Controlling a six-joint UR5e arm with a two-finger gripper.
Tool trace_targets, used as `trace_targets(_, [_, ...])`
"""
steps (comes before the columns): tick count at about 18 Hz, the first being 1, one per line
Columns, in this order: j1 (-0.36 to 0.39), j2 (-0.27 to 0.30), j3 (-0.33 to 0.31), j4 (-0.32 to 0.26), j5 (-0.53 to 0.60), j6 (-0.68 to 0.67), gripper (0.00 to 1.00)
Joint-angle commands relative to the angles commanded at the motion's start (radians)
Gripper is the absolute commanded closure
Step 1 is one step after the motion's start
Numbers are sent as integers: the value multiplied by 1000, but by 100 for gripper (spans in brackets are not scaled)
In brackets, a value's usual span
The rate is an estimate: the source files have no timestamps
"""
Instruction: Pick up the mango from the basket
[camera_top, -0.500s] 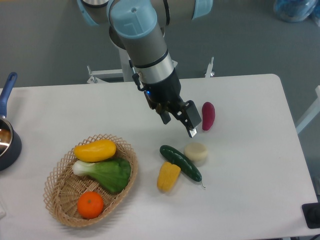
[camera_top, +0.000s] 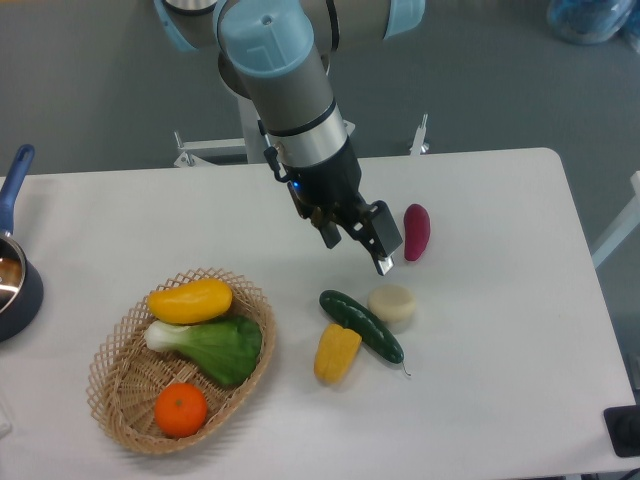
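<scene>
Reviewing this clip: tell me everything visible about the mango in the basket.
The mango is a smooth, glossy yellow oblong with rounded, slightly pointed ends, looking like plastic. It lies on its side at the far end of the wicker basket, tilted slightly up to the right, resting against the leafy green vegetable just in front of it. Nothing grips it; the gripper hangs well off to the right.

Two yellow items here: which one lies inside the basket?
The mango, the smooth oblong one at the basket's upper end, above the leafy green vegetable. The blockier yellow pepper piece lies on the table beside the cucumber.
</scene>
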Motion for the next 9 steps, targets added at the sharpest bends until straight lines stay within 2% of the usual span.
trace_targets(2, [-2, 2, -8, 0, -6, -11, 0])
trace_targets(9, [-17, 26, -54, -2, -17, -210, 0])
